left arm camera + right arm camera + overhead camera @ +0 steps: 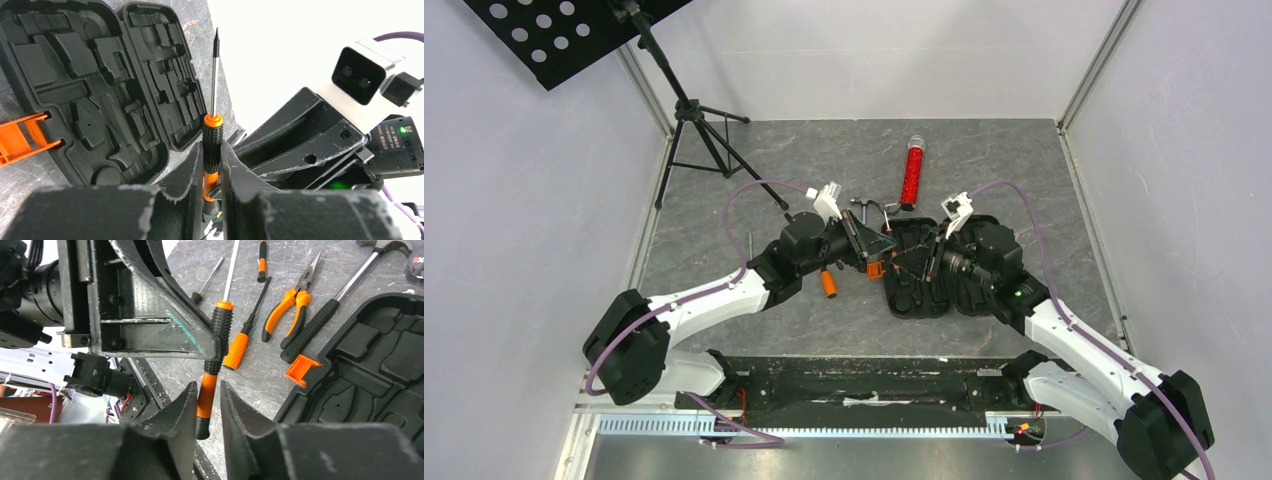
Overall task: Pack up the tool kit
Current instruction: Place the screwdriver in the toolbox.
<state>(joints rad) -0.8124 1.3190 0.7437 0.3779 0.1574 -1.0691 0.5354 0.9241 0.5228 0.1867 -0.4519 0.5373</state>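
Note:
The black tool kit case [929,265] lies open on the table, its moulded slots [90,85] bare and its orange latch [20,137] sticking out at the side. My left gripper [212,150] is shut on the knurled black grip of an orange-and-black screwdriver [212,140], whose shaft points up past the case. My right gripper [207,390] stands open, its fingers on either side of that screwdriver's [215,350] orange butt end, with a gap on the right side. The two grippers meet over the case's left half [904,255].
Loose tools lie on the table left of the case: pliers [292,300], a hammer [330,310], a stubby orange-handled screwdriver [240,345] and two thin screwdrivers [261,260]. A red tube [912,175] lies behind the case. A black tripod stand [694,120] stands at the back left.

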